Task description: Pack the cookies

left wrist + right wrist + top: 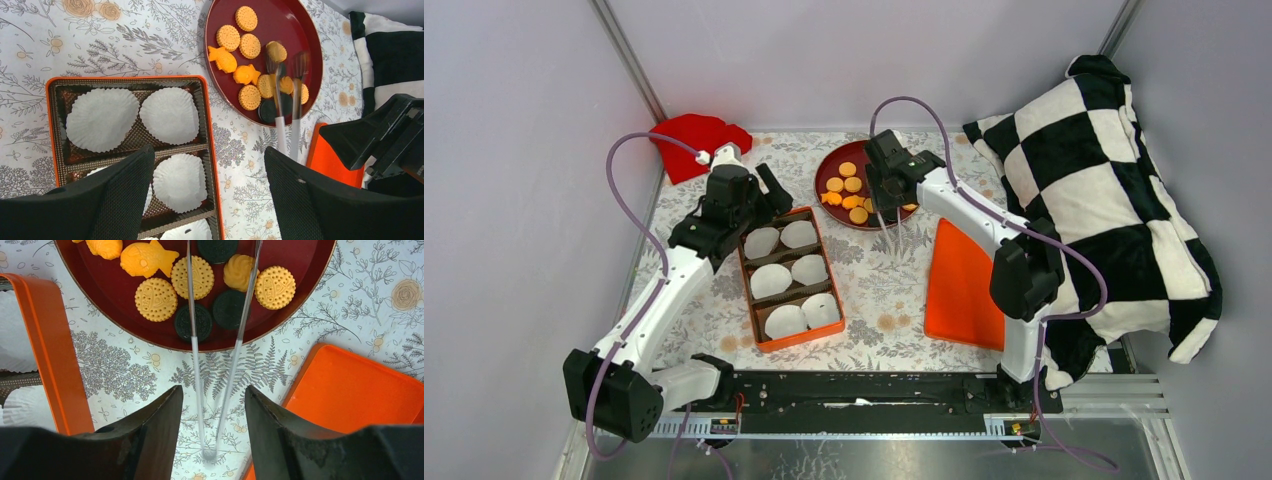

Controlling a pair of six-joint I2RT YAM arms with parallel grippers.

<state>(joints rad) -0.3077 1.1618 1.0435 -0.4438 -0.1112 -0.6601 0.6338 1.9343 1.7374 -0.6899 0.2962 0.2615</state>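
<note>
The cookies (849,190) lie on a dark red round plate (824,165): mostly orange round discs (156,299), two orange fish shapes, some black discs (194,322). My right gripper (214,390) hovers at the plate's near edge, open. Thin clear tongs (196,365) lie between its fingers with a gap on each side, their tips spread over the cookies (249,46). My left gripper (209,150) is open and holds nothing, above the back edge of the orange box (125,78), whose brown tray holds white paper cups (169,115).
An orange lid (964,285) lies right of the box, close under the right arm. A black-and-white checked pillow (1114,180) fills the right side. A red cloth (694,140) sits at the back left corner. The floral tablecloth shows between box and plate.
</note>
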